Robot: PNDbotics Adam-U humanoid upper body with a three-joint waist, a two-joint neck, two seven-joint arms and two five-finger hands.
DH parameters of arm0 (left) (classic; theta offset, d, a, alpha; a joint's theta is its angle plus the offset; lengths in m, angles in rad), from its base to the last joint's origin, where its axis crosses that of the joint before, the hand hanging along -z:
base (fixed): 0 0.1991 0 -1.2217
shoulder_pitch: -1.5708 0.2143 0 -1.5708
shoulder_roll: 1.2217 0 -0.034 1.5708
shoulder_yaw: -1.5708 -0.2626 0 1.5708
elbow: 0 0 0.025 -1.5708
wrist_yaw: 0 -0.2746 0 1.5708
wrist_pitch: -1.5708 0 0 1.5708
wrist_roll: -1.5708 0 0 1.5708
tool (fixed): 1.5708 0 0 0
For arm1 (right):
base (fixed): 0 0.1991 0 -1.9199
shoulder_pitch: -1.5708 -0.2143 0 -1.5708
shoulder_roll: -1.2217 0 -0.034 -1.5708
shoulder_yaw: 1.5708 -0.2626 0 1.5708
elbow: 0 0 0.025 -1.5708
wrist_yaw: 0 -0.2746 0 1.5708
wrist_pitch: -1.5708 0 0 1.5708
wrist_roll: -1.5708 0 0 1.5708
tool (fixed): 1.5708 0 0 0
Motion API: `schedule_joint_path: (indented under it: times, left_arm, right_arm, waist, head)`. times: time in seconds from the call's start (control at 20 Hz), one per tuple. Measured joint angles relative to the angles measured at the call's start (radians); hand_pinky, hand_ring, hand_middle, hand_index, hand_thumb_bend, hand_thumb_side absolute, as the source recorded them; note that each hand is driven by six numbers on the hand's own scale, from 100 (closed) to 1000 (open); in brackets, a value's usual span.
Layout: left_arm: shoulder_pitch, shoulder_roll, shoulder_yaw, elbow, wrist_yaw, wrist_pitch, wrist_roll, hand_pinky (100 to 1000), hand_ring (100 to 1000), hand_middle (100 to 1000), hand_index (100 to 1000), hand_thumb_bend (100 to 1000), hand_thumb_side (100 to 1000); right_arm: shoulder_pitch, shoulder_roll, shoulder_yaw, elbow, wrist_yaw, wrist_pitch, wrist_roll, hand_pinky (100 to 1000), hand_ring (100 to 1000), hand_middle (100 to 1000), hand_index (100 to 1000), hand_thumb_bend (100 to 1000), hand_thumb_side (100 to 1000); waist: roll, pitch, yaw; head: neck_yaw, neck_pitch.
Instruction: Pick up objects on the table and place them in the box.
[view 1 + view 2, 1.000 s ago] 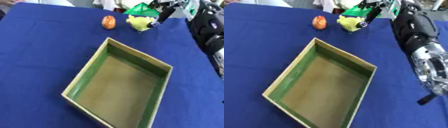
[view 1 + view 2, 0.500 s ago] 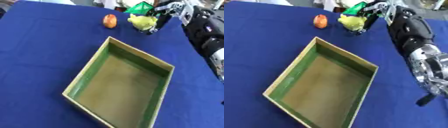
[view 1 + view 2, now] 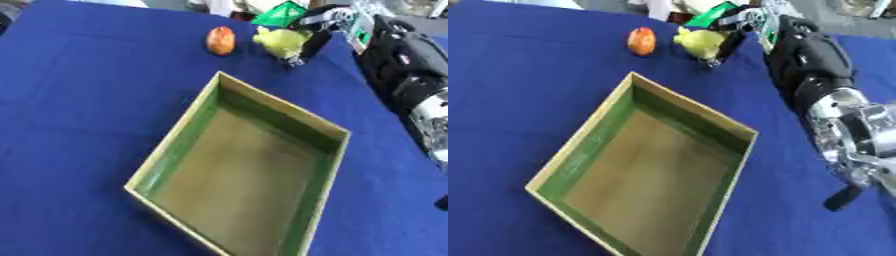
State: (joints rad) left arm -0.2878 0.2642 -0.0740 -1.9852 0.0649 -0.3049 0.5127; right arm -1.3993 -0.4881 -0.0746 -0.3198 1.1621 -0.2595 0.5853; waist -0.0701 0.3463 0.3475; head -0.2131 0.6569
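Observation:
A yellow lumpy object point(image 3: 278, 41) lies on the blue cloth beyond the box. My right hand point(image 3: 325, 26) reaches it from the right. A dark finger point(image 3: 304, 49) curls down along its right side and touches it, while another part of the hand arches over its back. An orange-red egg-shaped object point(image 3: 220, 40) lies just left of the yellow one. A green object point(image 3: 280, 12) sits behind them at the table's far edge. The open box point(image 3: 188, 125), with green inner walls and a tan floor, holds nothing. My left hand shows in neither view.
My right forearm point(image 3: 820, 75), black and silver, runs along the right side of the table past the box's right corner. Blue cloth point(image 3: 79, 100) stretches bare to the left of the box. Blurred items stand past the far edge.
The finger of my right hand has swung from pointing at the yellow object to curling down its right side. The objects and the box have stayed in place.

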Motion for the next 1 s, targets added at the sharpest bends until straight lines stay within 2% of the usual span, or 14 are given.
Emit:
schedule_joint_path:
  times: [0.2, 0.45, 0.65, 0.75, 1.0]
  left_arm:
    - [0.000, 0.000, -0.002, 0.000, 0.000, 0.000, -0.004, 680, 765, 777, 827, 414, 848]
    - [0.000, 0.000, -0.002, 0.000, 0.000, 0.003, -0.007, 681, 765, 777, 827, 412, 850]
    - [0.000, 0.000, -0.003, 0.000, 0.000, 0.006, -0.011, 681, 765, 777, 827, 408, 852]
    - [0.000, 0.000, -0.003, 0.000, 0.000, 0.007, -0.013, 682, 765, 777, 827, 404, 853]
    - [0.000, 0.000, -0.003, 0.000, 0.000, 0.010, -0.016, 682, 766, 777, 827, 403, 853]
  right_arm:
    - [0.001, 0.001, 0.000, 0.000, -0.003, -0.002, -0.031, 856, 947, 882, 953, 232, 485]
    - [0.000, 0.002, 0.000, -0.001, -0.003, 0.003, -0.021, 853, 942, 885, 953, 217, 486]
    - [0.000, 0.002, -0.004, -0.016, -0.004, 0.007, -0.004, 830, 917, 810, 885, 205, 451]
    - [0.001, 0.002, -0.005, -0.024, -0.004, 0.005, -0.005, 815, 896, 746, 825, 234, 426]
    - [0.008, 0.007, -0.005, -0.043, 0.005, -0.014, -0.062, 803, 878, 708, 786, 200, 411]
  waist:
    - [-0.001, 0.002, 0.000]
    - [-0.002, 0.002, -0.003]
    - [-0.002, 0.002, -0.010]
    - [-0.002, 0.002, -0.010]
    - [-0.002, 0.002, -0.012]
  head:
    - [0.000, 0.000]
    - [0.001, 0.000]
    - [0.001, 0.000]
    - [0.001, 0.000]
    - [0.001, 0.000]
